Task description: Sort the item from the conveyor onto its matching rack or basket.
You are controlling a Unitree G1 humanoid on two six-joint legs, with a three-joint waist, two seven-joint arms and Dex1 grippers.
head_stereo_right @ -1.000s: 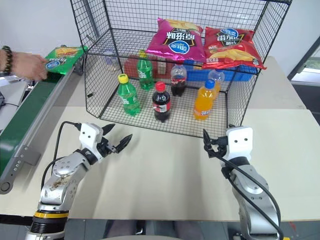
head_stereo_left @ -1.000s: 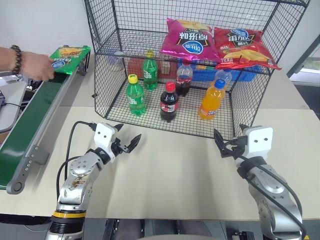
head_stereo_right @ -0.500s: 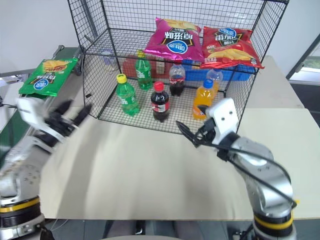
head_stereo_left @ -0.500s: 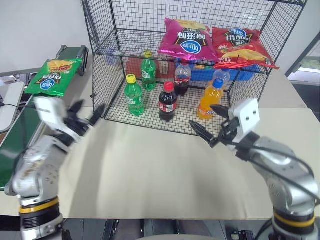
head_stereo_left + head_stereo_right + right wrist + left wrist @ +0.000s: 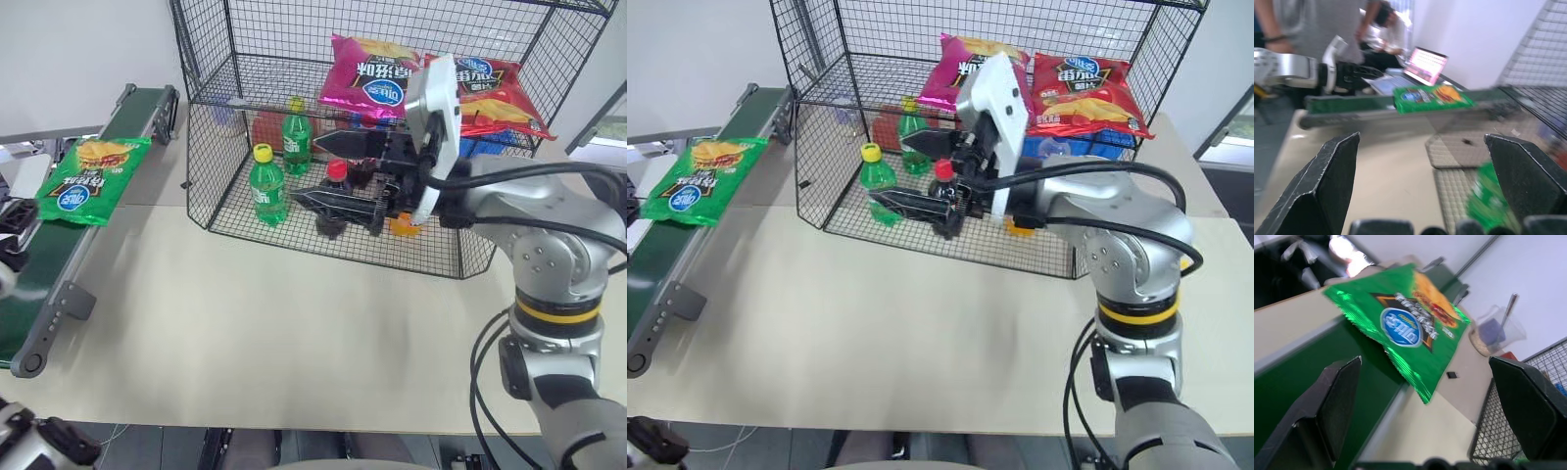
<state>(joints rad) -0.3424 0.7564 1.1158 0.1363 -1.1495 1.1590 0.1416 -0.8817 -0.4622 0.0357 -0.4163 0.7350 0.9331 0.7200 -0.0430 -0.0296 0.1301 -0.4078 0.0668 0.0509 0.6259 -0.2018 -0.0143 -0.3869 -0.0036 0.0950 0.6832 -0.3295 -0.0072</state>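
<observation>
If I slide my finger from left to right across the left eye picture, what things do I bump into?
Conveyor → green crisp bag → green bottle with yellow cap → right gripper → red crisp bag.

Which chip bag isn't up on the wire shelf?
The green crisp bag. It lies on the conveyor belt, while the pink bag and the red bag lie on the rack's upper shelf.
</observation>
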